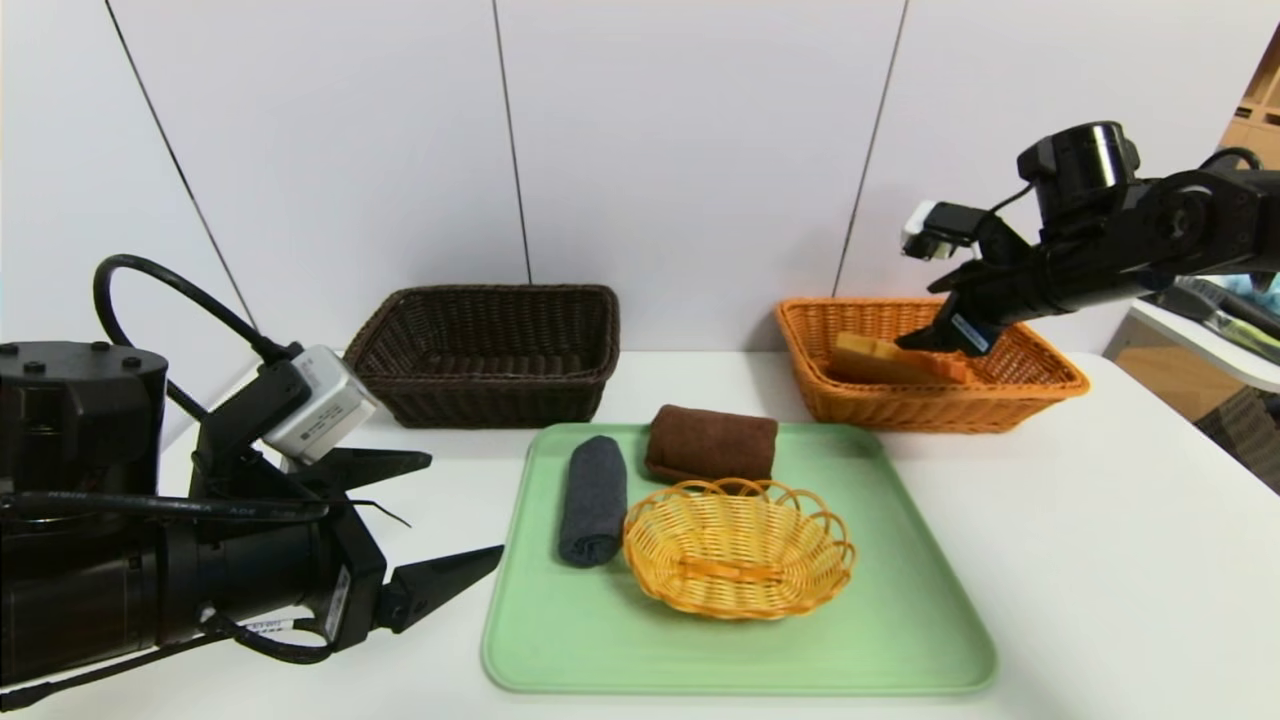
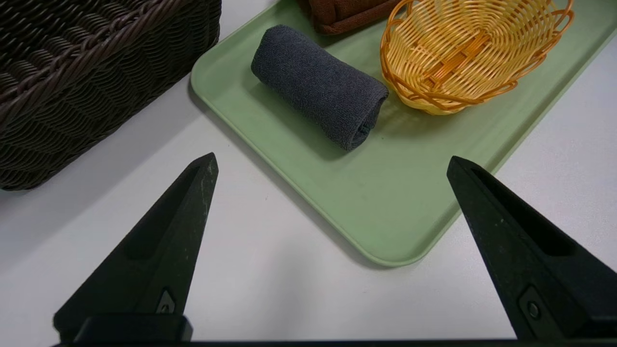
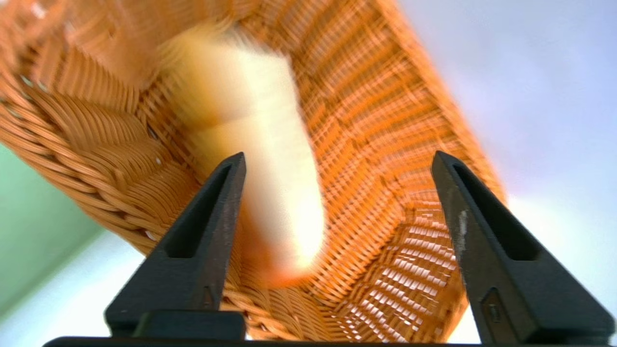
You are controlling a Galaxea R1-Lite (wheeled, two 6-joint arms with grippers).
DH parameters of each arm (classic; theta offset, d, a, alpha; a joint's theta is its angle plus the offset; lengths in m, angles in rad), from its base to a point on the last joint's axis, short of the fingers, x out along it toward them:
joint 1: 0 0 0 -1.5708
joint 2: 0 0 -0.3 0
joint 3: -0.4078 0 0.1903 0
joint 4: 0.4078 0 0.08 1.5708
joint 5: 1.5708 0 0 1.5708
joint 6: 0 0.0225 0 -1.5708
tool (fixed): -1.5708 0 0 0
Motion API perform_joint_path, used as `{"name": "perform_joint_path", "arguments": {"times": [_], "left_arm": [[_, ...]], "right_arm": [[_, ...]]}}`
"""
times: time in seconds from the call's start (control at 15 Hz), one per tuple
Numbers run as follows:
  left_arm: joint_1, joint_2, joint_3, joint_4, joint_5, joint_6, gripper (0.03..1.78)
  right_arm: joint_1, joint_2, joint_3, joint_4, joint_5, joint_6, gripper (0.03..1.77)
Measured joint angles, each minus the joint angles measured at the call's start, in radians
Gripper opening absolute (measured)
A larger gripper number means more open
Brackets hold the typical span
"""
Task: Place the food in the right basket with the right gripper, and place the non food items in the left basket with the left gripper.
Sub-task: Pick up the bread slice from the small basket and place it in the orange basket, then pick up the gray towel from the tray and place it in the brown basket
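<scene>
Bread-like food, one lot, lying in the orange right basket. Right gripper: spread wide over it, gripping nothing. Handling, advised: lift straight up, jaws clear of food and rim, before swinging away. Long axis: roughly left to right, along the basket's length; which end is the front, cannot tell. Outward: grey rolled towel, on the green tray. Left gripper: wide, empty, beside the tray.
</scene>
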Motion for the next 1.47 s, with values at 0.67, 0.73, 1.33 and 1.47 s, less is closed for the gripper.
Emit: {"name": "perform_joint_path", "arguments": {"times": [0.67, 0.73, 1.33, 1.47], "left_arm": [[0.000, -0.008, 0.003, -0.002, 0.000, -0.002, 1.69], [0.000, -0.009, 0.002, -0.002, 0.000, -0.001, 1.69], [0.000, -0.007, 0.000, -0.053, 0.000, -0.047, 1.69], [0.000, -0.007, -0.001, -0.053, 0.000, -0.063, 1.69]], "right_arm": [[0.005, -0.182, 0.086, 0.047, 0.000, 0.232, 1.61], [0.007, -0.212, 0.127, 0.048, 0.000, 0.258, 1.62], [0.014, -0.559, 0.550, 0.032, 0.082, 0.477, 1.68], [0.020, -0.636, 0.637, 0.023, 0.117, 0.519, 1.69]]}}
